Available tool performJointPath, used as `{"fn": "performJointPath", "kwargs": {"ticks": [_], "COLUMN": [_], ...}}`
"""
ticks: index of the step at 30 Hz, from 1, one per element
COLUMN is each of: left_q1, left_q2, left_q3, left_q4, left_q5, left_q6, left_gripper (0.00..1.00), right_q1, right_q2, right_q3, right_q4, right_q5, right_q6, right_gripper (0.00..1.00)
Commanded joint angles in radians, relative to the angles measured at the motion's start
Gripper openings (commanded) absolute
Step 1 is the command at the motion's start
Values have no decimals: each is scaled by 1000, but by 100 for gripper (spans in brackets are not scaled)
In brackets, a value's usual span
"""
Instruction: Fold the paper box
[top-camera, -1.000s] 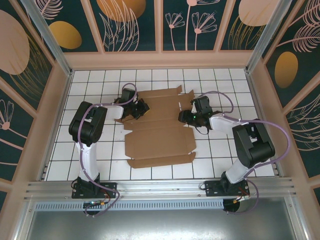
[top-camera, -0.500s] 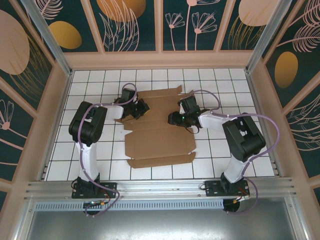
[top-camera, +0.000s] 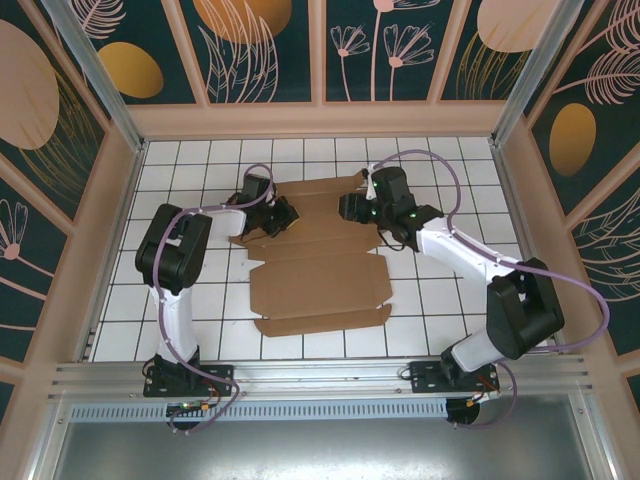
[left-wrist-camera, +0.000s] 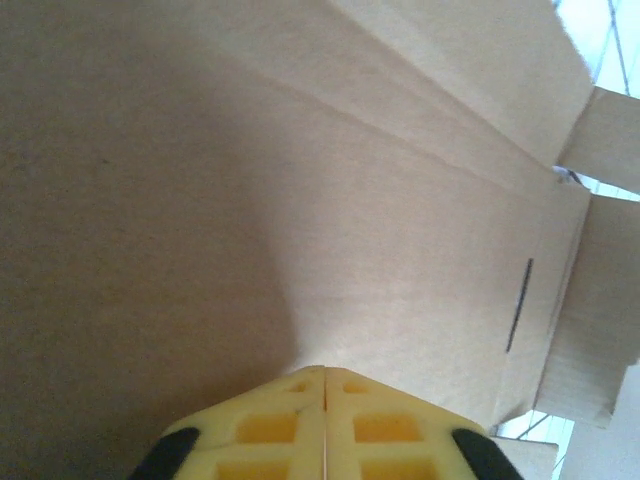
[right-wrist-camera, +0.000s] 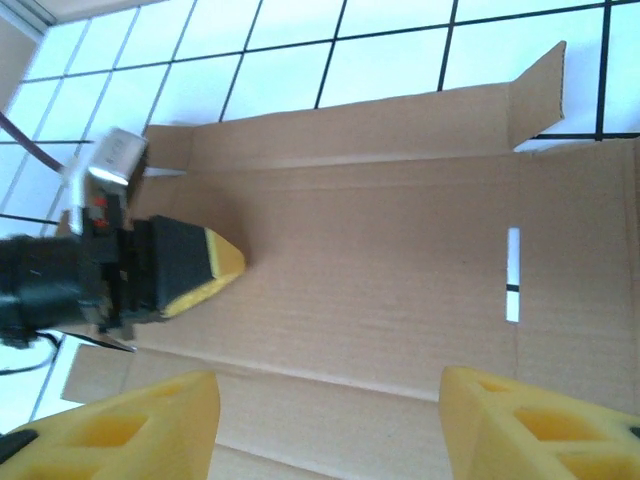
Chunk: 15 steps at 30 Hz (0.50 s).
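On your left, the left gripper (top-camera: 283, 216) rests its tip on the left part of the paper box (top-camera: 320, 285). Its two yellow fingers (left-wrist-camera: 270, 430) are pressed tight together, with nothing between them. I think it sits there like a finger on a page, so the sheet does not slide when the other arm works.

The paper box lies in the middle of the white tiled table (top-camera: 450, 300). It is an open brown sheet and not folded up yet. Fold lines run across it from side to side. The near flap (top-camera: 320, 322) lies flat by the edge closest to the arms. In the right wrist view you can see a thin slit (right-wrist-camera: 513, 275) cut in the cardboard. A long flap (right-wrist-camera: 350, 125) runs along one edge there, and its corner tab (right-wrist-camera: 540, 90) seems to stick up a little.

On your right, the right gripper (top-camera: 347, 208) hangs over the far part of the sheet, near the left gripper. Its fingers are spread wide and hold nothing. I think they are open so they can catch a flap and tip it over its fold line.

The cardboard looks thin and light. Go slowly, or it may bend in the wrong place or slip out from under the left tip.
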Motion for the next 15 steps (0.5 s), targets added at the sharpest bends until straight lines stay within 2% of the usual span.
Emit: {"fn": "performJointPath", "kwargs": {"ticks": [1,3,5,7,8,11,15], "left_q1": [8,20,49,93,115,164,177], "left_q2": [-104,-146,-214,-280,-295,-292,-260], "left_q3": [84,97,58,-19,-34,-28,37], "left_q4": [-62,-104,-112,-65,-67,-97,-175], "left_q5": [19,-10,-84,-112,-123,-111,-157], "left_q6": [58,86,85,70,68,79,134], "left_gripper": [16,20,22,33,35,40,46], "right_q1": [23,40,71,112,128,159,179], "right_q2": [74,127,171,242,272,378,523], "right_q3": [75,109,133,188,212,291,408], "right_q4": [-93,-125,-127,-155,-163,-173,-227], "right_q5": [78,99,120,179,201,238,285], "right_q6": [-51,-82,-117,-150,-161,-182,-193], "right_gripper": [63,68,72,82,86,88,88]}}
